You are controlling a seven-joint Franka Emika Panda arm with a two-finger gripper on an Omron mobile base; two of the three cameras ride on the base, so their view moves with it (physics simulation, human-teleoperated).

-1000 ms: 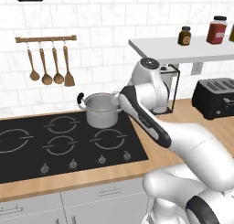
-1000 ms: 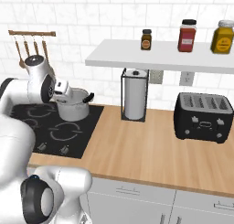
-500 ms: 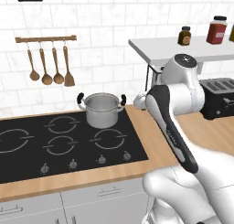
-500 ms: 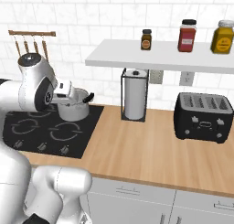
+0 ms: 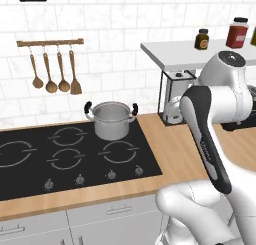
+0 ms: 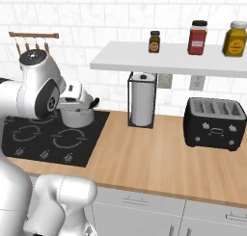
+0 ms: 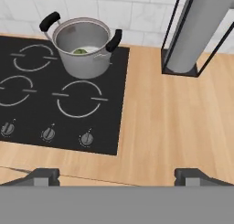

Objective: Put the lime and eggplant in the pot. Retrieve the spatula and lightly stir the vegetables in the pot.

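Note:
The steel pot (image 7: 84, 47) with black side handles stands on the back right burner, also seen as the pot (image 5: 111, 120) and, partly behind my arm, the pot (image 6: 77, 117). A green lime (image 7: 81, 51) lies inside it. My gripper (image 7: 116, 176) hovers open above the counter's front, to the right of and nearer than the pot, with nothing between its fingertips (image 7: 43, 175). The eggplant and the spatula are out of view.
The black cooktop (image 7: 55, 104) has knobs along its front. A paper towel holder (image 7: 192, 33) stands right of the pot, and a black toaster (image 6: 214, 123) farther right. Wooden spoons (image 5: 55, 76) hang on the wall rail. Jars (image 6: 198, 37) sit on the shelf.
My arm has drawn back, away from the pot, toward the counter's front. The pot has stayed in place.

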